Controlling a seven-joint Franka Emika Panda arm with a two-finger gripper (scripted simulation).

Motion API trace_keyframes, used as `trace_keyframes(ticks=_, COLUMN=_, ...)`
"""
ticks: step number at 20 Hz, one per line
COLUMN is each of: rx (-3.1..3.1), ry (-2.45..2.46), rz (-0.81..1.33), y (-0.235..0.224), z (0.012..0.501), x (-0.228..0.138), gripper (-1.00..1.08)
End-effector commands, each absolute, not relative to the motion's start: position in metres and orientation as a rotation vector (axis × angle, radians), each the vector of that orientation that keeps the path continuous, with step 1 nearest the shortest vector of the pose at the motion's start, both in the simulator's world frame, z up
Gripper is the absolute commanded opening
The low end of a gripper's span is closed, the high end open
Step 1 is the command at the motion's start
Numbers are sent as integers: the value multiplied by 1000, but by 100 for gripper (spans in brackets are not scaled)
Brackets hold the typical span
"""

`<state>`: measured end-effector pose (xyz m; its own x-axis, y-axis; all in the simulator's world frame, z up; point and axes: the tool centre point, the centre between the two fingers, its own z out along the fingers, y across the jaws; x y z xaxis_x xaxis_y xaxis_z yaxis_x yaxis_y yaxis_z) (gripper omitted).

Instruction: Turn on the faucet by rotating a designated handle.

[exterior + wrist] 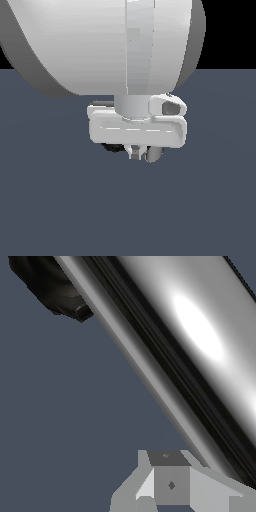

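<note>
gripper [136, 152] low over the floor | handle [200, 346] right beside one fingertip [170, 481] | black base [50, 286] beyond the handle | grip state unclear

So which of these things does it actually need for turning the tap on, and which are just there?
Needed for the job:
- faucet, its black base
- handle, the shiny chrome bar
- pincer

Just there:
- bare grey floor
- nothing else in view
</note>
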<state>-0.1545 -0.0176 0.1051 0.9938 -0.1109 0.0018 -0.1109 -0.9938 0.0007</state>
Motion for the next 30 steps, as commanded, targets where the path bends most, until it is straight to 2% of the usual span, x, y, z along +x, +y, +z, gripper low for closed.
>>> trace_keyframes(ticks=1, rx=3136, ry=-183, rz=11, y=-28, z=105, x=-144, gripper=-100)
trace_keyframes(ticks=30, rx=3134, ry=-209, rz=3, y=-125, z=103, x=-68, gripper=-100)
